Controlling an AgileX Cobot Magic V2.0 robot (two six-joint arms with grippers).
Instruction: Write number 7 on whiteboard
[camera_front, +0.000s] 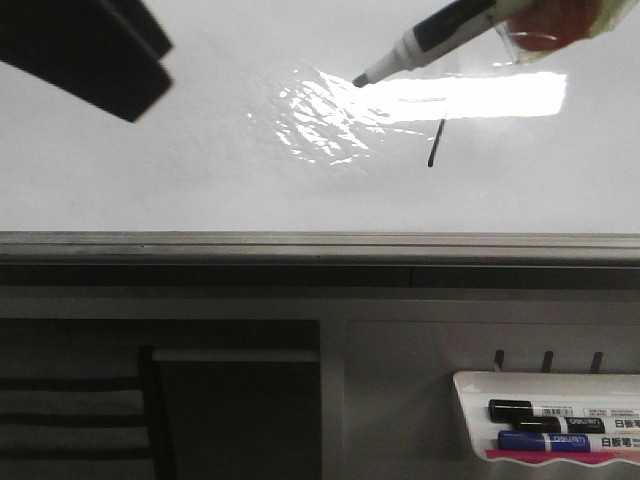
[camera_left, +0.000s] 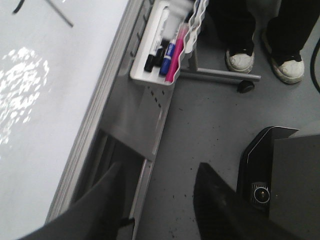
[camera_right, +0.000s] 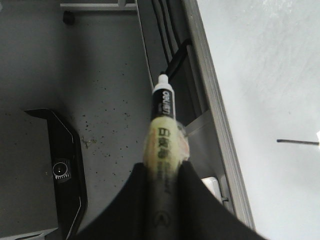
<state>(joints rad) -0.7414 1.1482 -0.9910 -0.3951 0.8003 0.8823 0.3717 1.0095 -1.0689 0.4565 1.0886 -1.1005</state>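
The whiteboard (camera_front: 150, 170) fills the upper half of the front view, with a bright glare patch across its middle. On it the number 7 (camera_front: 435, 142) shows as a dark slanting downstroke under a faint top stroke lost in the glare. My right gripper (camera_front: 545, 20), at the top right, is shut on a black-and-white marker (camera_front: 425, 40). The marker's tip points down-left and ends left of the 7, apart from its strokes. The right wrist view shows the marker (camera_right: 162, 125) clamped between the dark fingers (camera_right: 200, 200), beside the whiteboard (camera_right: 270, 75). My left gripper (camera_left: 160, 200) is open and empty, and appears dark at the top left (camera_front: 100, 55).
A grey metal edge (camera_front: 320, 245) runs under the board. A white marker tray (camera_front: 470, 420) at the lower right holds black, blue and pink markers (camera_left: 167, 57). A person's white shoes (camera_left: 287, 67) and a black box (camera_left: 280, 170) are on the grey floor.
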